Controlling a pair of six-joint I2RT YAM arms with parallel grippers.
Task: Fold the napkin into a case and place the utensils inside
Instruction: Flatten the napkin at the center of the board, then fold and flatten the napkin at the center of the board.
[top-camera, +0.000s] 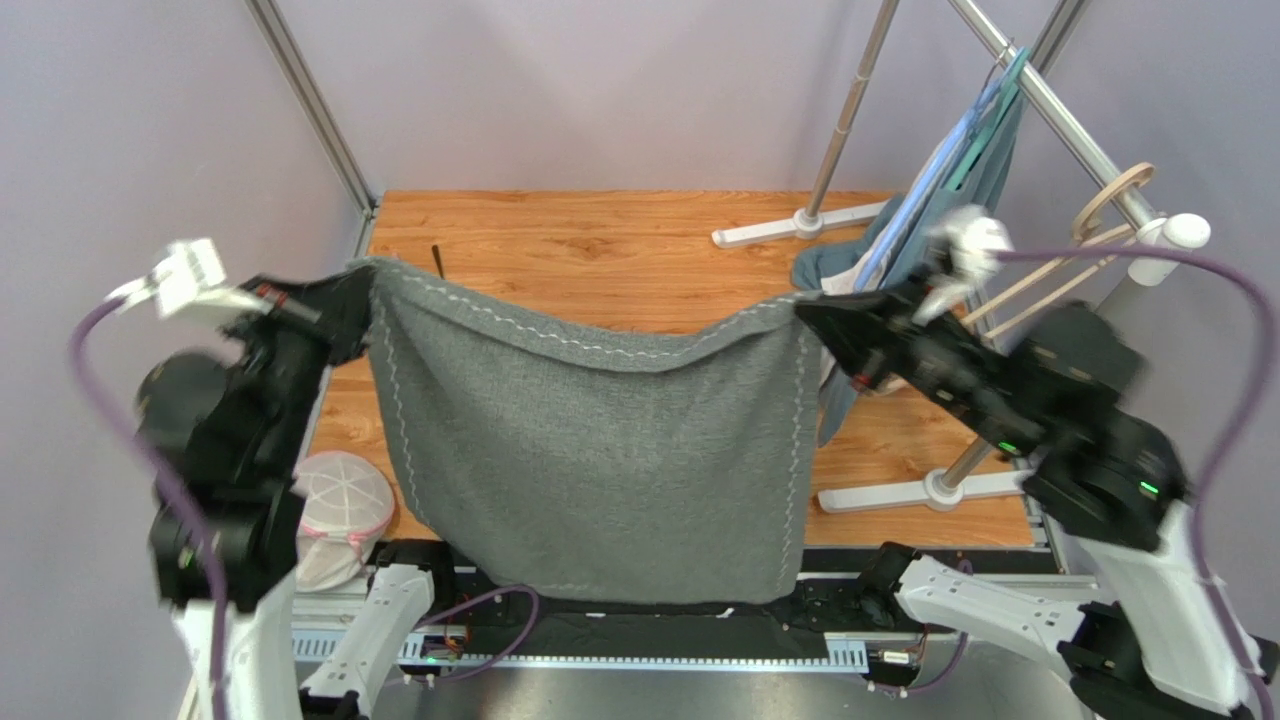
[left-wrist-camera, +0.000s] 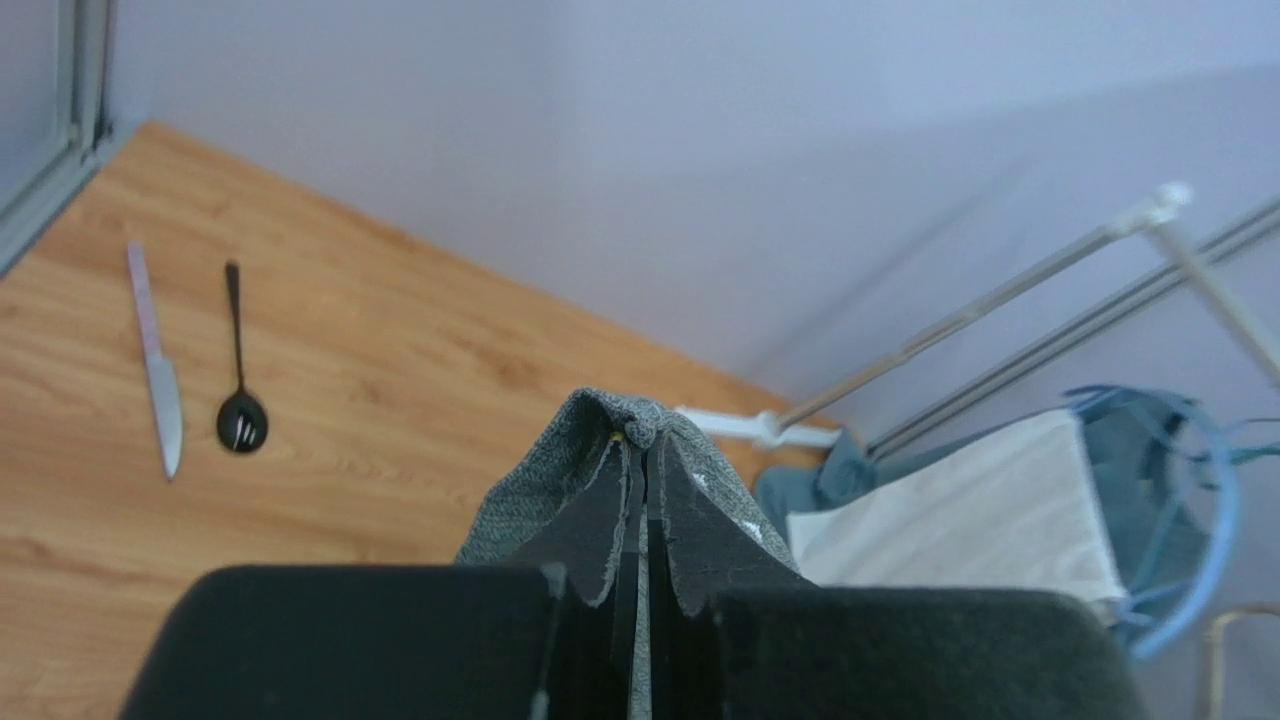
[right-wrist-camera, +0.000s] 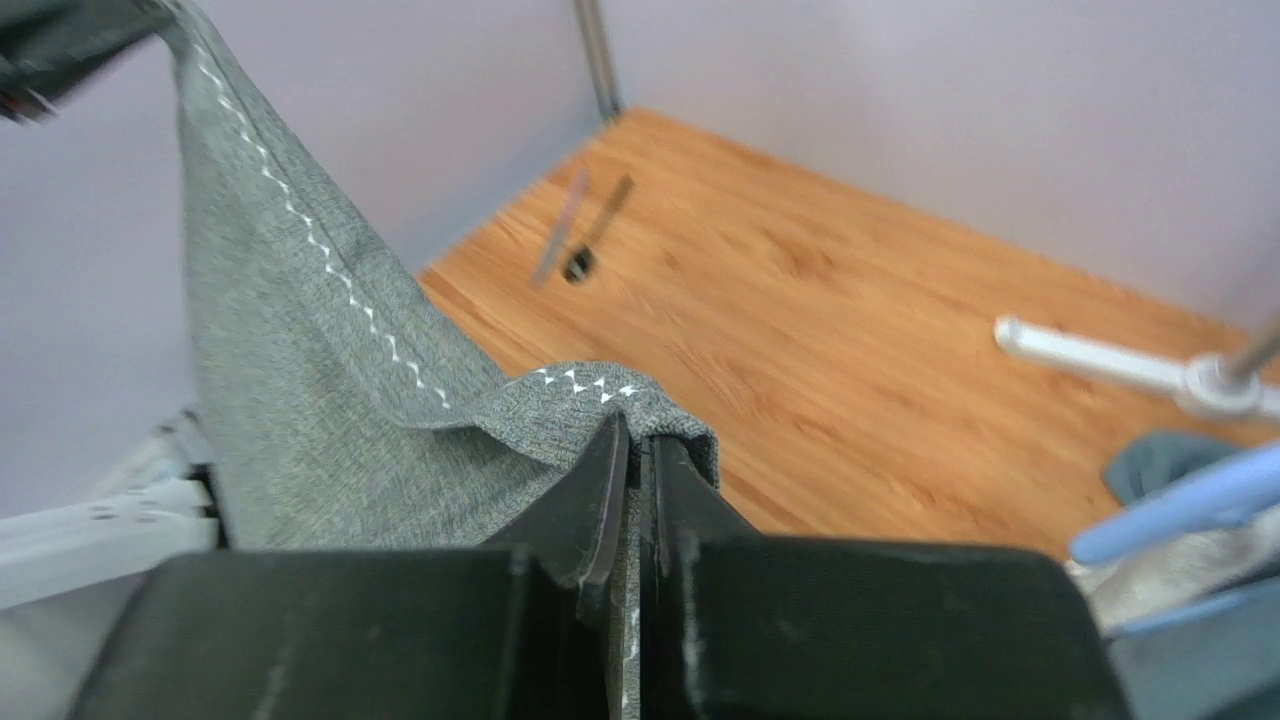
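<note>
The dark grey napkin (top-camera: 594, 450) hangs spread in the air above the wooden table (top-camera: 631, 248), its pale-stitched top edge sagging between the two arms. My left gripper (top-camera: 358, 293) is shut on its upper left corner, the cloth bunched over the closed jaws (left-wrist-camera: 646, 450). My right gripper (top-camera: 812, 315) is shut on the upper right corner (right-wrist-camera: 636, 443). The silver knife (left-wrist-camera: 155, 368) and black spoon (left-wrist-camera: 239, 375) lie side by side on the table at the far left, blurred in the right wrist view. In the top view the napkin hides all but the spoon's handle tip (top-camera: 437, 260).
A drying rack (top-camera: 1052, 105) with a teal-grey garment (top-camera: 939, 195) and hangers stands at the back right, its white feet (top-camera: 774, 230) on the table. A white mesh item (top-camera: 343, 510) lies at the near left beside the left arm. Grey walls enclose the table.
</note>
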